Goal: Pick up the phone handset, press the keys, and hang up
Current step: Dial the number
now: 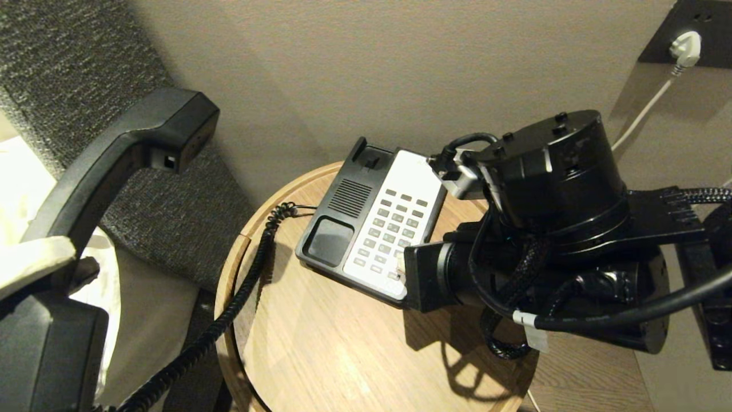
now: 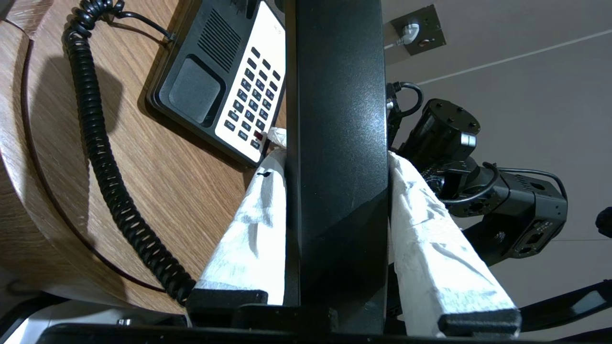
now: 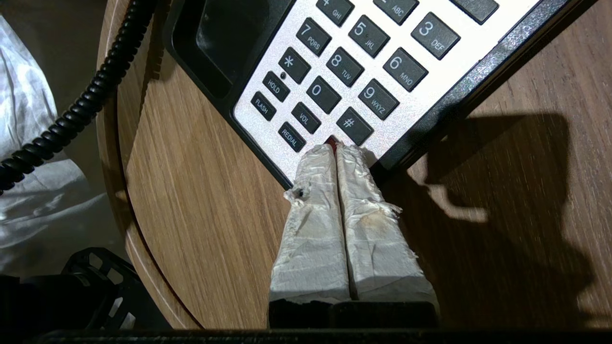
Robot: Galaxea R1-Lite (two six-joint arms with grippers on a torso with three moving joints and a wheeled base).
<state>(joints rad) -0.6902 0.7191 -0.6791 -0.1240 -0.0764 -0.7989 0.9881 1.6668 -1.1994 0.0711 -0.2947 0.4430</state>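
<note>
Round wooden table [image 1: 320, 355] carried the phone base [image 1: 372, 220] at centre; phone handset [image 1: 114, 166], at nine o'clock, was pinched in the left gripper [image 2: 334, 162]. Right gripper [image 3: 336, 149], tips pressed together, touched the keypad's near edge by "#" key [image 3: 354, 125]: key-pressing step, likely calling next for a lift clear.

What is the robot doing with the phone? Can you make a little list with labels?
left gripper: shut on the phone handset, held up off the base, left of the table
right gripper: shut, tips at a red key by the # key
phone base: on the round wooden table, cradle empty
coiled cord: runs from the base over the table edge
wall plug: in a socket
</note>
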